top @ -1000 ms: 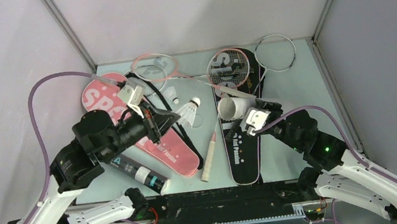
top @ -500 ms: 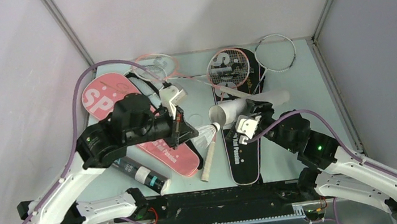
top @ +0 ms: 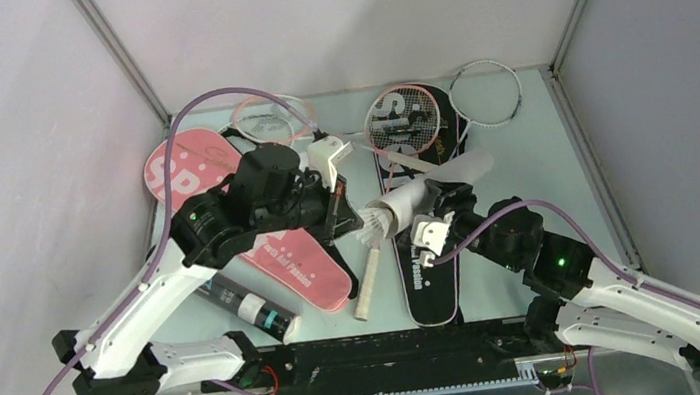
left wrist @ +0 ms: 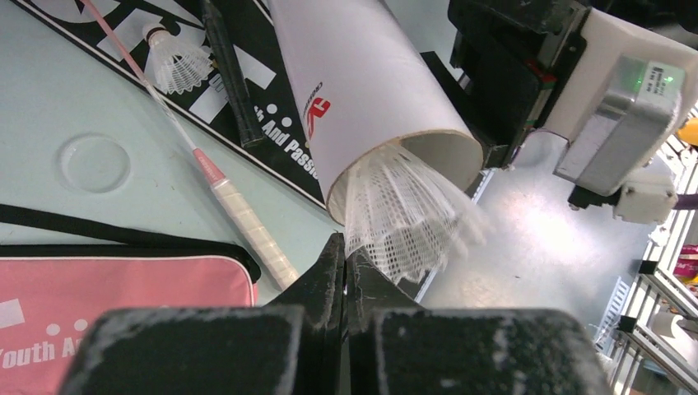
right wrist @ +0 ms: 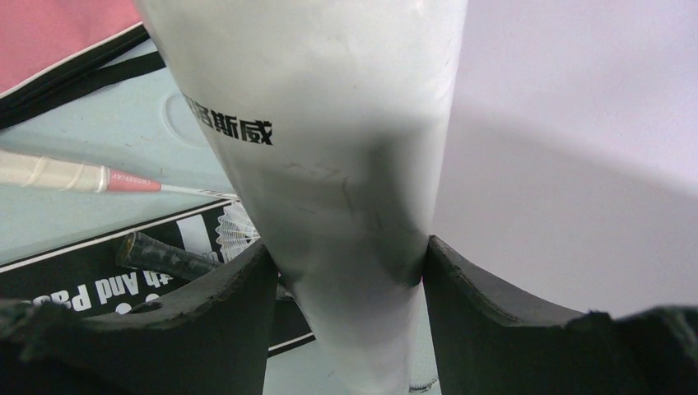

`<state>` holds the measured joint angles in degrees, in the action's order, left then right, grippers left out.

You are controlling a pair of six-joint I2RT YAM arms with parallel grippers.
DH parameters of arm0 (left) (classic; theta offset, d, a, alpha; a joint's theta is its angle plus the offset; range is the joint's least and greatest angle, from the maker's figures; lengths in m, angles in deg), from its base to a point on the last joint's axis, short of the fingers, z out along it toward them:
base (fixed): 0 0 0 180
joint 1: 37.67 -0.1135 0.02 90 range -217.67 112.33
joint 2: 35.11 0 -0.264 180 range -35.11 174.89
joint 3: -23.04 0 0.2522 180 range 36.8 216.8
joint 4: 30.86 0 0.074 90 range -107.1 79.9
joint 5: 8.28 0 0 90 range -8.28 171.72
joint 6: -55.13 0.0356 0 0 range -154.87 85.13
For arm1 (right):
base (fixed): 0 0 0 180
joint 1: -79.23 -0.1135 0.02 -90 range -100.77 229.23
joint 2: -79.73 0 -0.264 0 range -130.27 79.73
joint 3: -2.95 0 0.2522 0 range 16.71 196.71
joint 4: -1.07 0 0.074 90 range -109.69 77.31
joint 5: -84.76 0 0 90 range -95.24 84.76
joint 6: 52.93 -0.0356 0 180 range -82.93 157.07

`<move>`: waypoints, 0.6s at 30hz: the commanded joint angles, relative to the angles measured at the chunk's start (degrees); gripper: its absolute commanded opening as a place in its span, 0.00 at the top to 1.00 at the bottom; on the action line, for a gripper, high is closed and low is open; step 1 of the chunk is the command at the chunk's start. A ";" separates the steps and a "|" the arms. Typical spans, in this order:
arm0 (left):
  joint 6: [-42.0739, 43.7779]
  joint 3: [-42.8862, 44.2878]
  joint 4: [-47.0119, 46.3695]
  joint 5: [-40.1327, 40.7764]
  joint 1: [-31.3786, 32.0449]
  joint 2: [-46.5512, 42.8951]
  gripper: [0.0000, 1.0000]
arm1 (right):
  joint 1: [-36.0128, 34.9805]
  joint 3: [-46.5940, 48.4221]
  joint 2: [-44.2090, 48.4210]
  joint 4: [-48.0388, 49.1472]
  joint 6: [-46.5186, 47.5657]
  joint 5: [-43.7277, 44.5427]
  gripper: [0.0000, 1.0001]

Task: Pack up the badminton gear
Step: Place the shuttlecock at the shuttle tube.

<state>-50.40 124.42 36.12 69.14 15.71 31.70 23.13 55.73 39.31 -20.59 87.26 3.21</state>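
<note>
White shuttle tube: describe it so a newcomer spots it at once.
Above the black cover at centre, the right arm's jaws hold a white tube tilted off the table. Unlike the black tube lying by the pink cover, its open mouth meets a shuttlecock in the left jaws.

Pale green table [top: 542, 149]; grey enclosure walls [top: 354, 16]; metal corner posts [top: 120, 60].

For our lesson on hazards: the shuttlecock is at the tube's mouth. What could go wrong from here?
The feathers of the shuttlecock fill the mouth of the white tube, so they may snag on its rim and bend. The right gripper alone holds the tube in the air; a push from the left gripper might tilt or slip it.
</note>
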 commanded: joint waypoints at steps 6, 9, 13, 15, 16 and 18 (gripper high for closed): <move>-0.96 2.61 -2.70 0.87 -1.00 1.11 0.81 | -0.28 0.44 0.08 4.75 -0.66 0.01 0.47; -1.22 1.01 -4.20 2.31 -1.00 0.66 0.55 | -0.38 0.44 0.13 4.82 -1.37 -0.41 0.47; -1.17 -2.17 -7.11 5.85 -1.05 -1.00 0.37 | -0.34 0.07 0.86 5.86 -1.84 -0.68 0.47; -1.02 -3.19 -7.97 6.39 -1.21 -1.08 0.34 | -0.40 0.04 1.18 6.26 -2.04 -1.38 0.47; -0.91 -3.78 -8.70 6.13 -1.24 -0.78 0.33 | -0.36 0.02 1.46 6.47 -2.30 -1.66 0.47; -0.87 -4.11 -9.33 6.09 -1.28 0.16 0.32 | -0.37 0.08 1.64 7.30 -2.74 -2.34 0.47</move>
<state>-51.41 121.16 30.76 73.66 14.90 31.72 23.09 55.27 39.48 -19.95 85.23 2.16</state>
